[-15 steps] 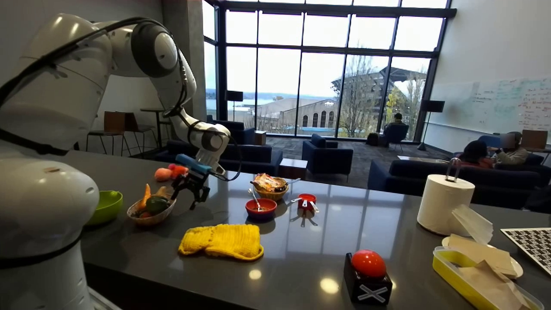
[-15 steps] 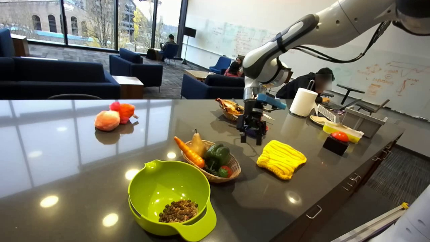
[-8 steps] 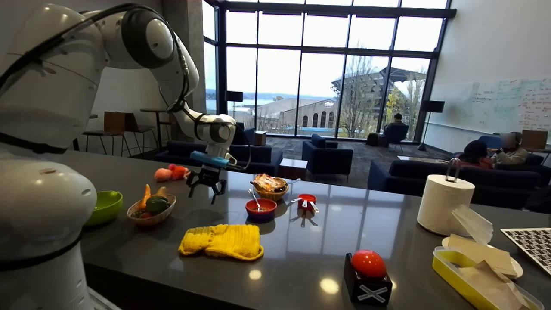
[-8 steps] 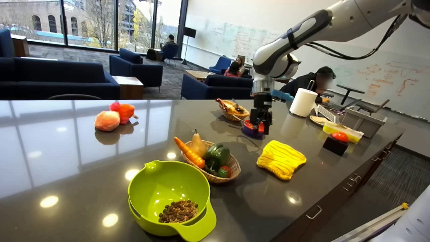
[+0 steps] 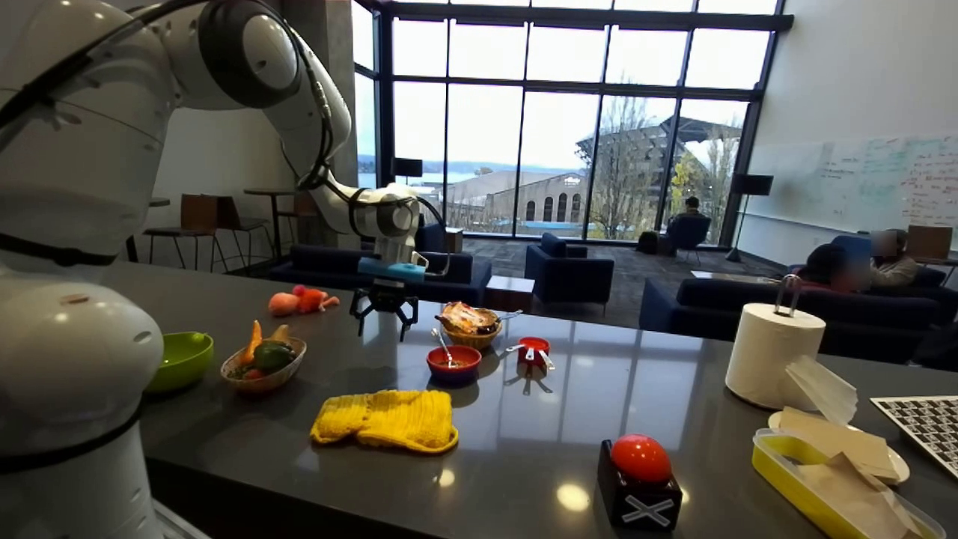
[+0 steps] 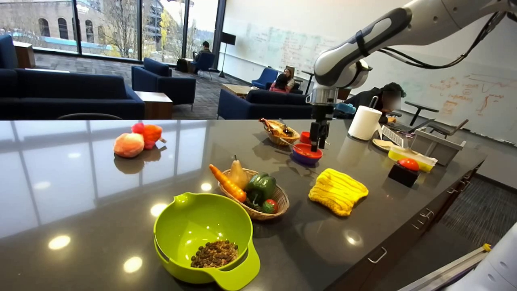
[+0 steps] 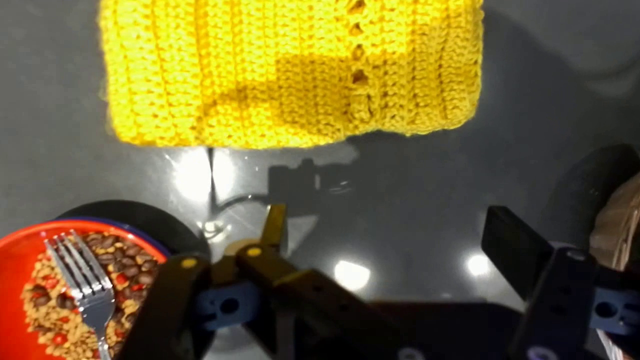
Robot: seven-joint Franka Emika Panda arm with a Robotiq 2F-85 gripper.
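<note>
My gripper [image 5: 382, 336] hangs above the counter with its jaws wide apart and nothing between them. In the wrist view, bare counter shows between the fingertips [image 7: 515, 247]. A red bowl [image 7: 15, 280] with a purple outside holds grains, beans and a fork [image 7: 95, 305]; it lies at lower left there. In an exterior view the gripper [image 6: 318, 148] overlaps that bowl [image 6: 305, 158], though it seems to hang higher and apart from it. A folded yellow knitted cloth [image 7: 290, 75] fills the top of the wrist view, with the arm's shadow on it.
A wicker basket [image 6: 258, 216] holds a carrot, a pear and a pepper. Beside it stands a green bowl [image 6: 202, 206]. Another basket [image 5: 469, 339] and red measuring cups [image 5: 534, 350] are near the red bowl. A red button box [image 5: 640, 486] and paper roll [image 5: 775, 355] stand farther off.
The gripper has moved away from the vegetable basket toward the red bowl's side and risen a little. It has swung from tilted to nearly straight down. The jaws have stayed apart.
</note>
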